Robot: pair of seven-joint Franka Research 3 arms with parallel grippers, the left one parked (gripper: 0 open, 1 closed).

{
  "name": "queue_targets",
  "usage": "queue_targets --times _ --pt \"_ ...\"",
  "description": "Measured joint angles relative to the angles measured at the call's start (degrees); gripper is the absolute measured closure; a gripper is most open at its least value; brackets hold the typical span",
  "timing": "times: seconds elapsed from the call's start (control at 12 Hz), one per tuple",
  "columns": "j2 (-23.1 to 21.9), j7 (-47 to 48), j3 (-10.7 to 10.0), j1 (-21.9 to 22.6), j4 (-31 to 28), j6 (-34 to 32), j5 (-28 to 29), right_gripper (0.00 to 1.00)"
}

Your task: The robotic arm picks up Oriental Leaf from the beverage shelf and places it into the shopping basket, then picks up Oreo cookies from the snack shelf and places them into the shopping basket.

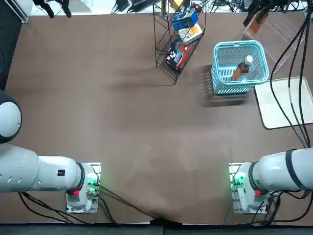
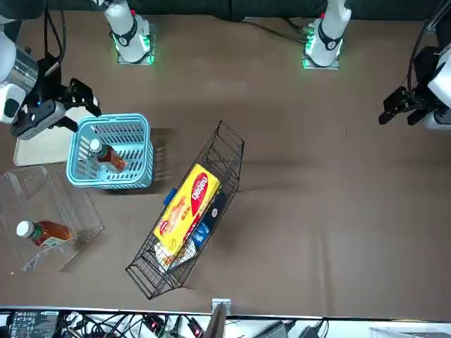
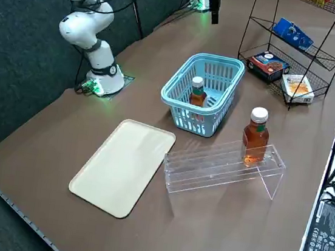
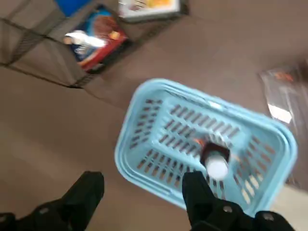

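Oriental Leaf is in the shopping basket; Oreo cookies are on the snack shelf

Your right gripper is over the worktop, near the shopping basket, with its 2 fingers wide apart and nothing between them. The basket is towards the worktop's far edge, in its right half as you look out from the arm bases. Inside it you have 1 bottle of Oriental Leaf, tilted, with its white cap up.

Beyond the basket, towards the worktop's far right corner, you can see the clear beverage shelf, with a second amber bottle on it, also white-capped. The cream tray lies flat on the worktop, just beside the basket on the right.

To the left of the basket, by the far edge, your snack shelf stands at an angle, its black wire tiers apart from the basket. The Oreo cookies, a bright blue packet, are on the middle tier. Above them you find a yellow packet; on the tier below are 2 more items, a red-and-black packet and a cream-and-orange box.
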Motion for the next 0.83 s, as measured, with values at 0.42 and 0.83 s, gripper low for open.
queue_targets --times 0.42,0.83 --pt "0.7 -20.4 -1.2 -0.8 -1.5 3.4 13.1 0.00" --pt "0.6 -40.4 -1.8 -3.7 -7.9 11.4 26.8 0.00"
